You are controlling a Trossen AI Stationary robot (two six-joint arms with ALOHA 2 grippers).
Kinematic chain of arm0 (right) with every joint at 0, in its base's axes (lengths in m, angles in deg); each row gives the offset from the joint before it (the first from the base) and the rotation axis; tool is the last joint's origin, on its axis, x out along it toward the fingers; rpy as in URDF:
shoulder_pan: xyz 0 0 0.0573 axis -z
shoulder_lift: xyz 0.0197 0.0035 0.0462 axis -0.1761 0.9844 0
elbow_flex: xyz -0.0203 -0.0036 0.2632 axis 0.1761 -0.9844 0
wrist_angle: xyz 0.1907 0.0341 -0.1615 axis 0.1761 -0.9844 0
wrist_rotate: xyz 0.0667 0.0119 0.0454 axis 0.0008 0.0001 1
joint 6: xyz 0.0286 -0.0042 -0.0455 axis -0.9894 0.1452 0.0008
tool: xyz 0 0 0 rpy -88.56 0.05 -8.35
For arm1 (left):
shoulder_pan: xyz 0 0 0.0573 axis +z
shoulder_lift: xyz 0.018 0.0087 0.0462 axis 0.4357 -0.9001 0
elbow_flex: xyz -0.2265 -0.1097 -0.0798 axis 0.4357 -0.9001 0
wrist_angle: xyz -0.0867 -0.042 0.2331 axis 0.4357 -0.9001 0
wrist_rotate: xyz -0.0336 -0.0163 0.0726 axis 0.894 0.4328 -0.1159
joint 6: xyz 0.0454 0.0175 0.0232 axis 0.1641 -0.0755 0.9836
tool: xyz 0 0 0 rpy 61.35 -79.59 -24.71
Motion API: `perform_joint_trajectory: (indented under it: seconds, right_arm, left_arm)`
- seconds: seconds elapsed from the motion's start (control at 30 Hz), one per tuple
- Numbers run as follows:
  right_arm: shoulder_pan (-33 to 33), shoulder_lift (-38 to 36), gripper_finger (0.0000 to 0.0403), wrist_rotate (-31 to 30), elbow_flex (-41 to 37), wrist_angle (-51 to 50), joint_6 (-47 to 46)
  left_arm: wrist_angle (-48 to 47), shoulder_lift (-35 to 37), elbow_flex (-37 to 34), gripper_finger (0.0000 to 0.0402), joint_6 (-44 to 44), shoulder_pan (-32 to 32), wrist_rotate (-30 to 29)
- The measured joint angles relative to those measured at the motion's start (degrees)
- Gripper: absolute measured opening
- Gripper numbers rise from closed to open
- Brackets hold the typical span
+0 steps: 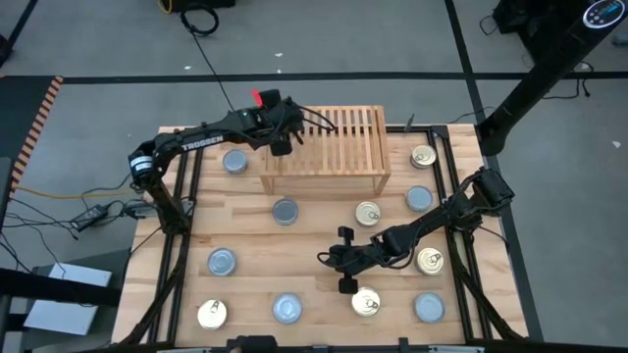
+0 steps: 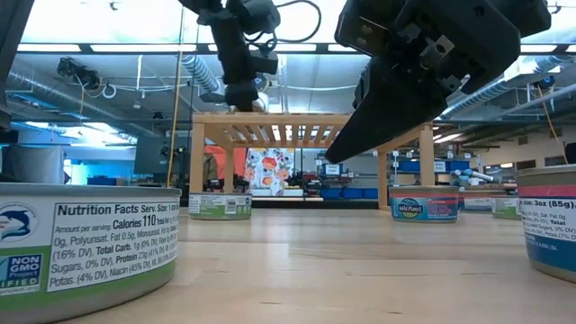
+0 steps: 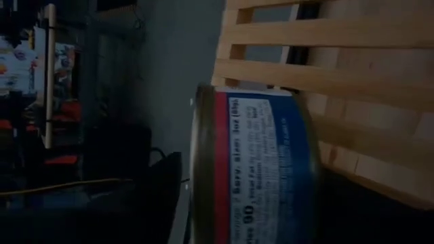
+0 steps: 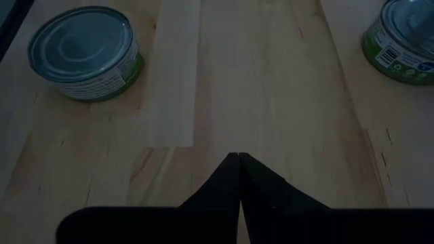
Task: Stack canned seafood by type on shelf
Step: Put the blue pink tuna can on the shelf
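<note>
Pale plank tabletop [image 1: 314, 245] fills the high view, with the shelf [image 1: 329, 152] standing at its far middle and tins scattered round it on the boards; silver-topped ones lie left of the shelf [image 1: 235, 162], in front of it [image 1: 285, 211] and along the near rows, gold-topped ones mostly to the right [image 1: 368, 213]. From above, the left gripper [image 1: 283, 145] hangs over the shelf's left end, its fingers hidden beneath the wrist; only the left wrist view shows what sits there: a tin with a red-and-blue label [image 3: 254, 169] lying close before the camera against the slats, and whether the fingers grip it or stand clear cannot be told. The right gripper [image 1: 343, 260] hovers low over bare boards at the table's middle; its own wrist view shows its fingertips [image 4: 239, 163] pressed together, holding nothing, with a green-labelled silver-topped tin [image 4: 85, 51] off to one side. Level with the table, the low view alone shows open space beneath the shelf's top.
</note>
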Motion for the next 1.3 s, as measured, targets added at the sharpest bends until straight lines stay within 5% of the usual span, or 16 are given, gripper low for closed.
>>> perform_joint_trajectory:
  seconds: [0.9, 1.3]
  right_arm:
    - [0.00, 0.00, 0.0020, 0.24, 0.00, -0.15, 0.31]
    - [-0.12, 0.00, 0.0020, 0.63, 0.00, -0.17, 0.24]
  left_arm:
    - [-10.61, 0.14, 1.42, 0.0295, 0.26, -6.03, -0.84]
    - [-17.28, 0.20, 12.31, 0.0282, -10.42, -4.58, 16.14]
